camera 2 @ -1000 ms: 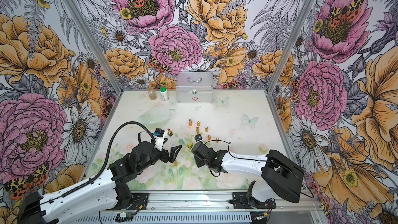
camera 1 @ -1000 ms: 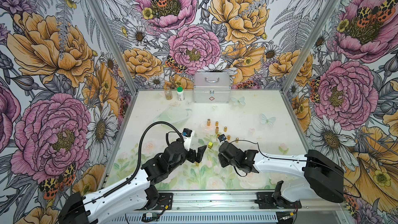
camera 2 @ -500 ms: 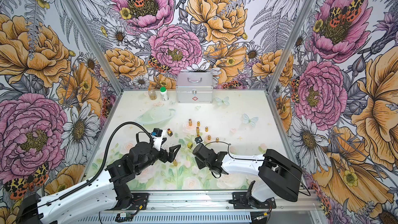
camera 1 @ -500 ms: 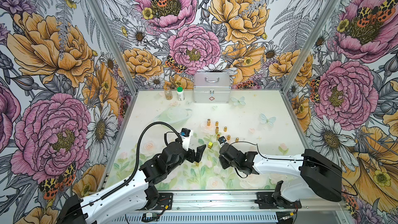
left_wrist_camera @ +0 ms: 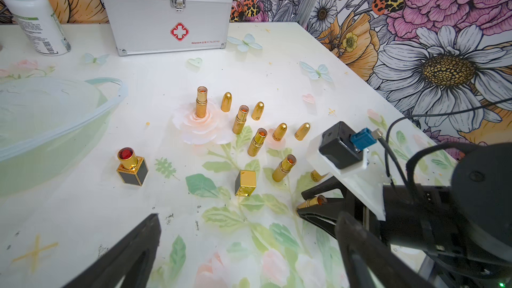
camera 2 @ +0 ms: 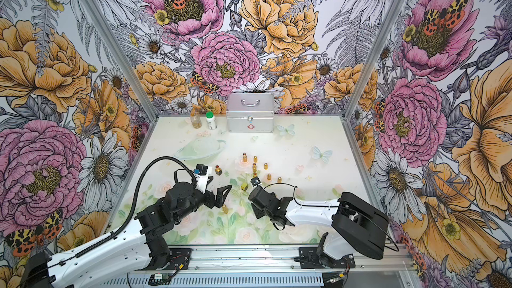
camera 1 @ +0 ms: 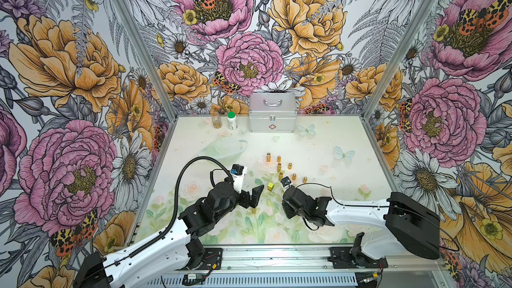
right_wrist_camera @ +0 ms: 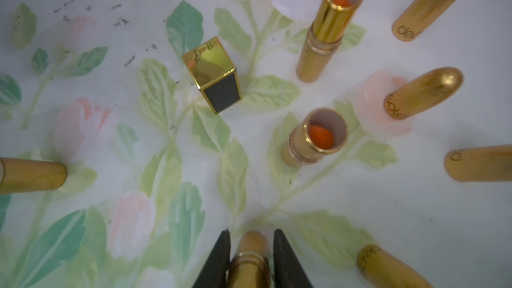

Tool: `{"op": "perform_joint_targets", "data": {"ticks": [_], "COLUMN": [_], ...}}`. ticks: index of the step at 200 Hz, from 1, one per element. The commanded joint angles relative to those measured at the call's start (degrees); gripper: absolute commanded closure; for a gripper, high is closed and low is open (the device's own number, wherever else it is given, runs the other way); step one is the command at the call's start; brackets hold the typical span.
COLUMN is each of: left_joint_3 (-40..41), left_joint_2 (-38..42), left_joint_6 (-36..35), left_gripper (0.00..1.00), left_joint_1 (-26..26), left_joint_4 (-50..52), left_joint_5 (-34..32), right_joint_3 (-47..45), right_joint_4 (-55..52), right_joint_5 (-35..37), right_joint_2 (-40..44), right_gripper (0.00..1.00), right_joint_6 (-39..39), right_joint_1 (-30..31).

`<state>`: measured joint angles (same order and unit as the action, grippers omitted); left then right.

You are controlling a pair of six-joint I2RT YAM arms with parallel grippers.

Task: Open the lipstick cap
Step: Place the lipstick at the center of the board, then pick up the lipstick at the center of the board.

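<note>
My right gripper (right_wrist_camera: 251, 232) is opening around a slim gold lipstick (right_wrist_camera: 249, 261), tilted low over the table. In the left wrist view the lipstick (left_wrist_camera: 313, 202) shows an open orange end with no cap on it, between the right gripper's fingers (left_wrist_camera: 318, 214). My left gripper (left_wrist_camera: 249, 223) hangs wide open and empty just to the left, also seen in a top view (camera 1: 255, 199). Another gold tube (camera 2: 225, 209) stands by its fingers. Several uncapped gold lipsticks (left_wrist_camera: 257, 141) and bullet-shaped gold caps (left_wrist_camera: 279, 131) stand behind.
A square black-and-gold lipstick (left_wrist_camera: 131, 167) and its square gold cap (left_wrist_camera: 245, 182) stand apart on the mat. At the back are a silver first-aid case (camera 1: 273, 116), a white bottle (camera 1: 232, 120) and an amber jar (camera 1: 216, 119). A pale translucent dish (left_wrist_camera: 110, 106) lies left.
The right gripper has moved down a little with the lipstick. The left arm has barely moved and stays open.
</note>
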<state>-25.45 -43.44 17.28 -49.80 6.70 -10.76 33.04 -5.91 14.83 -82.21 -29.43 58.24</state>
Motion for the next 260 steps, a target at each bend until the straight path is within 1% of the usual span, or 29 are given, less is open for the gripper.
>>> {"op": "perform_joint_targets", "data": {"ticks": [1, 45, 68, 97, 121, 138, 144, 148, 162, 176, 198, 203, 219, 230, 260], "left_joint_3": [0.23, -0.12, -1.13, -2.48, -3.11, -3.76, -4.01, -4.18, -4.83, -5.6, -6.49, -6.66, -6.87, -6.97, -7.21], "left_joint_2": [0.46, 0.46, 0.81, 2.23, 4.02, 5.35, 5.98, 6.3, 7.47, 8.36, 9.05, 9.0, 8.81, 8.46, 6.99], "left_joint_6": [0.53, 0.44, 0.53, 1.14, 3.31, 5.84, 6.87, 7.58, 9.72, 11.6, 13.49, 13.81, 14.51, 14.71, 15.06], "left_gripper": [0.01, 0.01, 0.01, 0.01, 0.01, 0.01, 0.01, 0.01, 0.01, 0.01, 0.01, 0.01, 0.01, 0.01, 0.01], "left_joint_1": [0.58, 0.81, 0.92, 1.21, 2.09, 3.22, 3.74, 4.08, 5.94, 8.12, 11.42, 12.07, 14.09, 15.17, 16.72], "left_joint_4": [0.37, 0.59, 2.45, 5.64, 8.09, 10.22, 11.2, 11.88, 14.44, 16.87, 19.8, 20.28, 21.16, 21.63, 22.96], "left_joint_5": [-0.79, -0.84, -0.84, -0.84, -0.83, -0.84, -0.84, -2.56, -2.68, -2.04, -1.63, 0.29, 1.57, 2.29, 2.59], "right_joint_3": [-0.61, 0.47, 1.79, 4.26, 9.18, 13.87, 15.59, 16.79, 20.44, 23.42, 27.84, 29.03, 32.76, 35.01, 39.04], "right_joint_4": [0.47, -1.06, -3.81, -9.7, -16.89, -22.47, -24.31, -25.62, -28.78, -30.58, -30.78, -30.8, -31.42, -31.42, -31.7], "right_joint_5": [1.28, 1.85, 1.89, 1.49, 0.91, -0.48, -1.27, -1.75, -4.65, -5.12, -8.07, -8.68, -7.82, -8.49, -7.58], "right_joint_2": [1.77, 2.82, 5.43, 9.83, 12.92, 13.16, 12.67, 12.17, 10.04, 7.87, 3.66, 2.43, -2.15, -4.91, -11.23], "right_gripper": [0.69, 0.62, 0.57, 0.53, 0.49, 0.46, 0.45, 0.45, 0.43, 0.42, 0.4, 0.39, 0.37, 0.37, 0.36], "right_joint_6": [0.46, 0.24, -0.09, -1.5, -1.57, -2.14, -2.54, -2.99, -3.51, -4.67, -6.68, -6.93, -7.96, -8.57, -10.98], "right_joint_1": [0.56, 0.6, 0.56, 0.56, 0.56, 0.52, 0.62, 0.73, 1.43, 3.44, 5.84, 6.4, 8.42, 9.18, 9.97]}}
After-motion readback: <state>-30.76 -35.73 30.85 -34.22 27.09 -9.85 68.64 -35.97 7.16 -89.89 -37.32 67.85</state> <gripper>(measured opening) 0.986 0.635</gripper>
